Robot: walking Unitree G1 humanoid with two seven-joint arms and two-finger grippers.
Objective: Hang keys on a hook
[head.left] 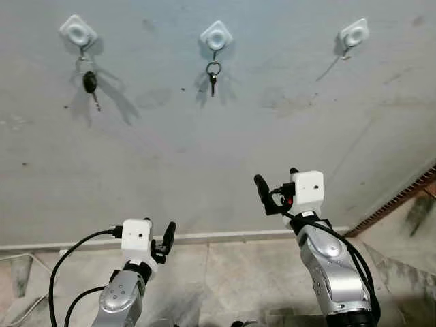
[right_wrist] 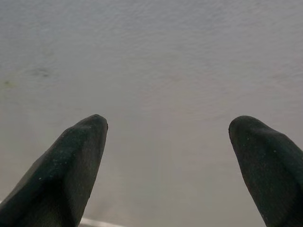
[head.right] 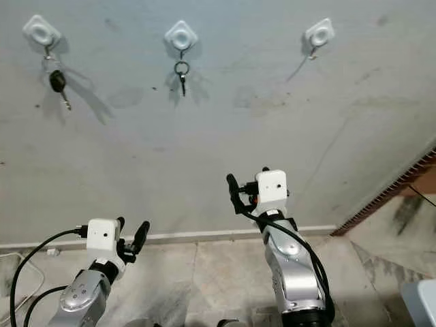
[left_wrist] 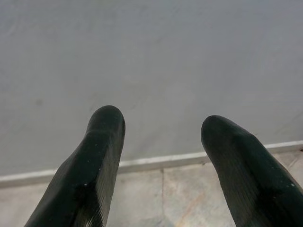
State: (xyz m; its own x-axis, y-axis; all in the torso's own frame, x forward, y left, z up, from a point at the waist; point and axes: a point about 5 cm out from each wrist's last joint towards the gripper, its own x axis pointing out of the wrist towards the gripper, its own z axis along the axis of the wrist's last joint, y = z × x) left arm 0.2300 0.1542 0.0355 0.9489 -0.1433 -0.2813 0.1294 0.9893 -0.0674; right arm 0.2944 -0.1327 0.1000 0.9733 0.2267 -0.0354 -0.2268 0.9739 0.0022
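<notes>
1. Grippers come first, nearest you: the left gripper (head.left: 162,240) sits low, level with the white skirting strip (head.left: 225,236) where the tiled floor (head.left: 238,272) meets the wall, and your left wrist view shows its two black fingers (left_wrist: 94,161) spread apart with nothing between them.
2. Your right gripper (head.left: 276,187) is raised higher, in front of the bare grey wall (head.left: 204,150); your right wrist view shows its fingers (right_wrist: 66,165) spread wide and empty, with plain wall beyond them.
3. Head views give you what the wrist views do not: black cables looping from each wrist camera, and a brick-patterned edge (head.left: 398,201) running along the floor at the far right.
4. Further up the wall you see three white hooks in a row.
5. On the left hook (head.left: 78,31) hangs a black-headed key (head.left: 89,83).
6. On the middle hook (head.left: 216,35) hangs a small key on a ring (head.left: 213,73).
7. At the right hook (head.left: 355,33) you see nothing hanging, only its shadow on the wall.
</notes>
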